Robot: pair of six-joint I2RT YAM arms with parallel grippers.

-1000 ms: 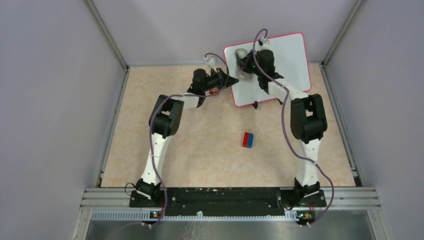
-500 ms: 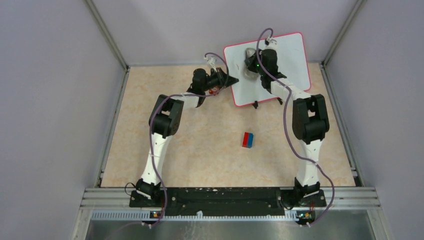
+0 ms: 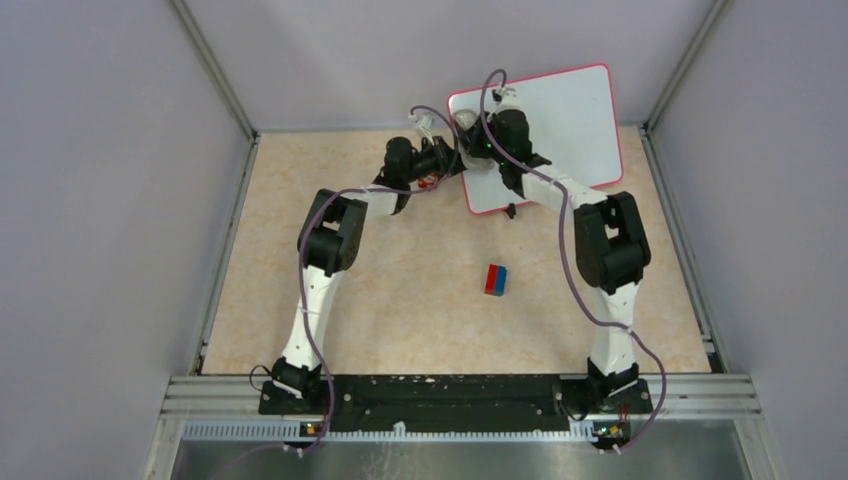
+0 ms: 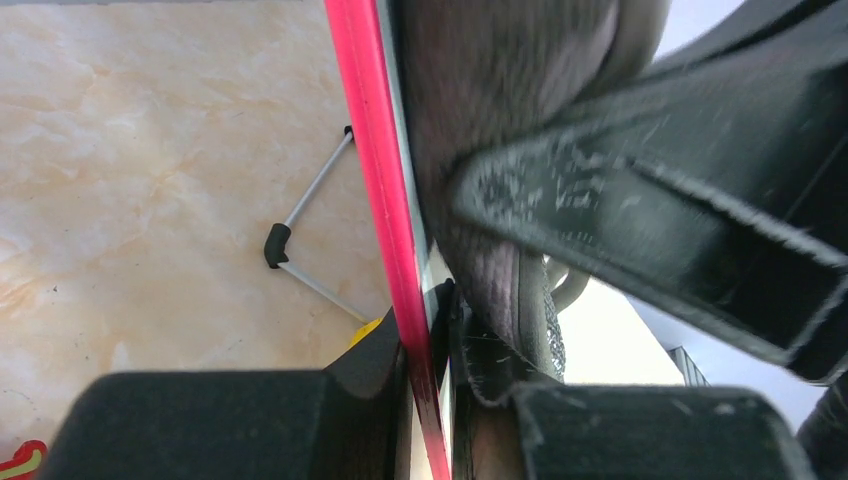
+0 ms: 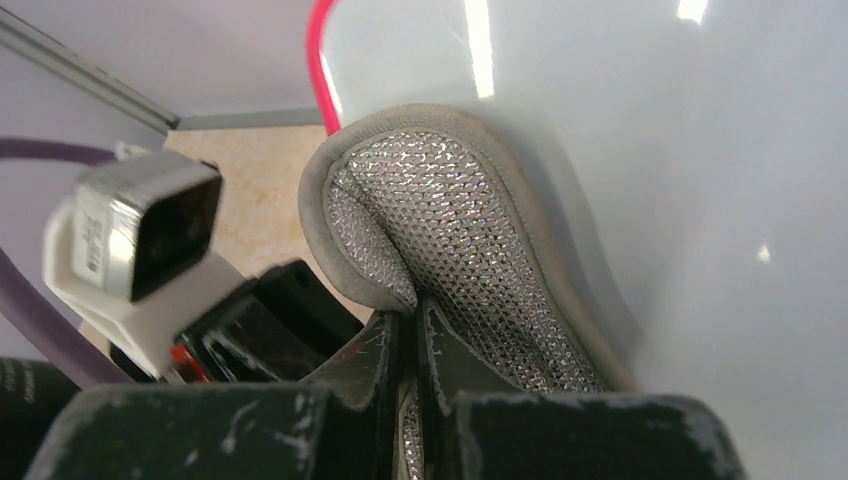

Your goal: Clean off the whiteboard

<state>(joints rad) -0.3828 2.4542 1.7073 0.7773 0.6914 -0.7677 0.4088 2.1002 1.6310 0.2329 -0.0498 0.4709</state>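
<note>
whiteboard (image 3: 565, 110): stands at the far right of the table (image 3: 400, 300), white face toward the arms, red-pink frame around it, a black foot (image 3: 511, 210) under its near edge.
board relative to left gripper: the board's left edge runs between the fingers of the left gripper (image 3: 457, 158); in the left wrist view the red frame (image 4: 372, 150) passes straight down through the gripper's gap.
left gripper (image 4: 435, 430): pressed together on the frame, a finger on each side, touching it.
board relative to right gripper: the right gripper (image 3: 478, 140) is at the board's upper left corner, against its face.
right gripper (image 5: 410, 400): closed, pinching a grey pad (image 5: 450, 220) with a silvery mesh face.
grey pad: lies on the white surface (image 5: 650, 150), just beside the frame's corner.
table: a red and blue block (image 3: 496, 279) lies well apart from the board.
</note>
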